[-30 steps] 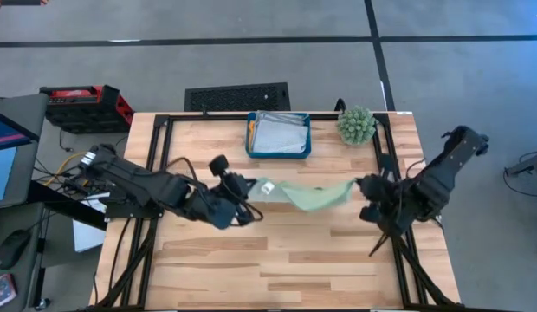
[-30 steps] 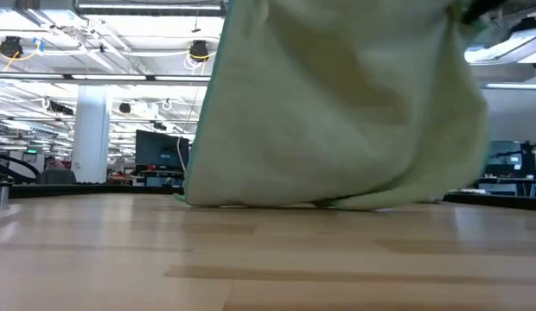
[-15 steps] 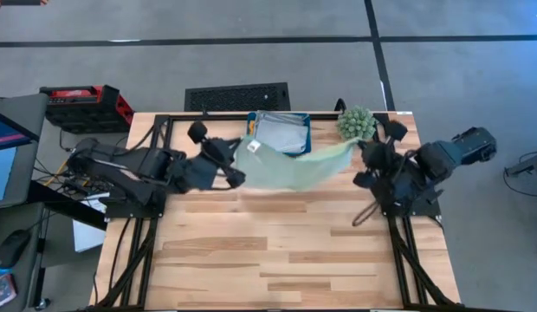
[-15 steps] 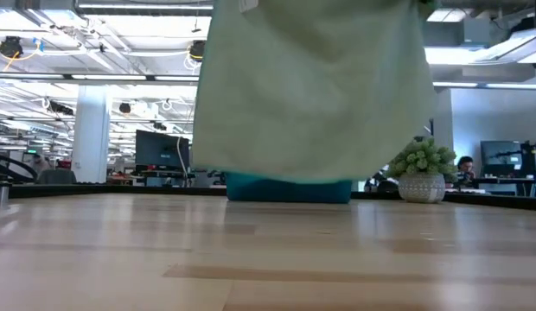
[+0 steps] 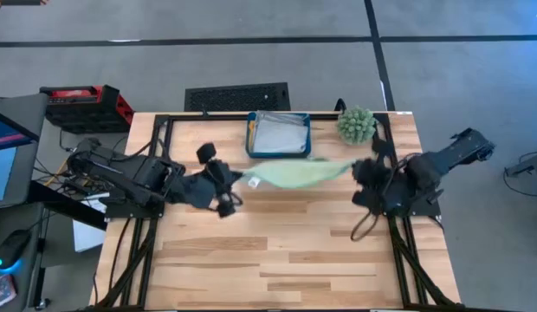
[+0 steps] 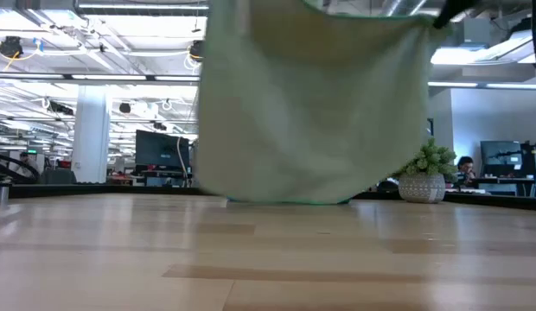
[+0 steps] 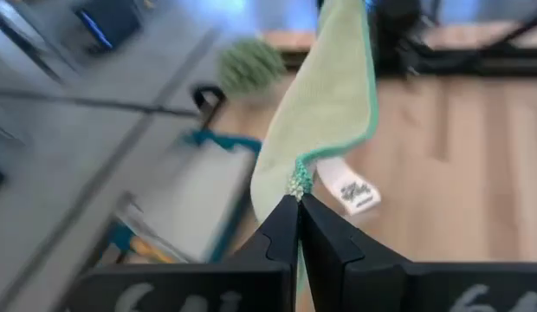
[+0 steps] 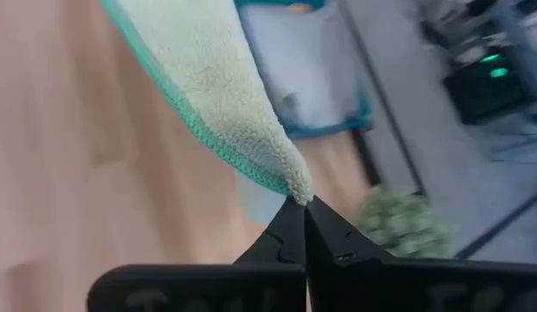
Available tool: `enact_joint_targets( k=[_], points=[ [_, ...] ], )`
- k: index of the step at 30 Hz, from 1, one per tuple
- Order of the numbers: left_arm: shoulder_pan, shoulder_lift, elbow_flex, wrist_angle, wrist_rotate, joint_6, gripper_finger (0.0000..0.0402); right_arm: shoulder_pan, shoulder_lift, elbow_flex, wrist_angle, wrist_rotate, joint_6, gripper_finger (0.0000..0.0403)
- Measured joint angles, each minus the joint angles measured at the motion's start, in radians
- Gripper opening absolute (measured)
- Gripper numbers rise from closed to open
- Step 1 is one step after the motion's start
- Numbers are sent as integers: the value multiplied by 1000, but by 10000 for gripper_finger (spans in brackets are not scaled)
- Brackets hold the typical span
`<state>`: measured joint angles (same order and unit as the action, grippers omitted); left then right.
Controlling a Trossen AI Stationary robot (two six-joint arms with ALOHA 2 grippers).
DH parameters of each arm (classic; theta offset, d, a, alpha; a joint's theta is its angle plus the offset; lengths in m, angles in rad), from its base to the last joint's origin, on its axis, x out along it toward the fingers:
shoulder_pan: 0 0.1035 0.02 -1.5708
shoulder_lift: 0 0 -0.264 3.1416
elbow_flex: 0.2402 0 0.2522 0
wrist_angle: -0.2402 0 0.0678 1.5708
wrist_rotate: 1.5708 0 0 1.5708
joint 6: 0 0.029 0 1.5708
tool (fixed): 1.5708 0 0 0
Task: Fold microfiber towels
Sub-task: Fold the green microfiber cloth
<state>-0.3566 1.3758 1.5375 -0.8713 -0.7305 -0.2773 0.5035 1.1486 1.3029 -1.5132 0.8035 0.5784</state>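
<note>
A light green microfiber towel (image 5: 294, 172) hangs stretched between my two grippers, in front of the teal tray (image 5: 249, 139). My left gripper (image 5: 240, 180) is shut on its left top corner, and my right gripper (image 5: 353, 166) is shut on its right top corner. In the low view the towel (image 6: 311, 104) hangs as a wide sheet with its lower edge (image 6: 285, 201) close to the table top; I cannot tell whether it touches. Pale grey-blue cloth (image 5: 279, 135) lies in the tray. A bit of the orange towel shows at the tray's left inside edge. My left gripper pinches the towel's corner (image 7: 296, 184) between its two fingertips, beside the white label (image 7: 351, 192). The fingers slant down from the table's left. The towel hangs below. My right gripper pinches the opposite top corner (image 8: 293, 186) between its two fingertips, slanting down from the table's right. The hemmed edge runs away from the fingers, and the top edge between the grippers sags a little.
The spiky green plant (image 5: 356, 126) stands at the far right, close to my right gripper, and shows in the low view (image 6: 424, 164). The near half of the wooden table (image 5: 277, 251) lies bare. A black frame runs along the table's edges.
Both grippers carried the towel up and toward the far edge, lifting its lower edge off the table and over the tray. They then came back toward the near edge and down a little, so the towel hangs lower again, in front of the tray.
</note>
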Motion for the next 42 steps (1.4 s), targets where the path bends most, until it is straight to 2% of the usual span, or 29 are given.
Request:
enact_joint_targets(
  k=[4,9,14,21,27,35,42],
  points=[
    [-65,0,-34,-86,38,-186,0,95,8,-90,28,-72,103,8],
    [-132,0,-162,-76,117,-392,0,202,18,-213,146,-197,205,8],
    [-199,2,-314,74,188,-527,0,294,19,-313,360,-306,233,8],
    [-282,2,-503,332,213,-656,0,387,41,-393,504,-330,323,8],
    [-325,2,-603,433,214,-704,0,422,101,-447,613,-343,365,8],
    [-330,10,-710,604,264,-738,0,405,210,-476,713,-415,402,8],
    [-326,40,-724,591,265,-739,0,379,262,-476,706,-413,397,8]
  ],
)
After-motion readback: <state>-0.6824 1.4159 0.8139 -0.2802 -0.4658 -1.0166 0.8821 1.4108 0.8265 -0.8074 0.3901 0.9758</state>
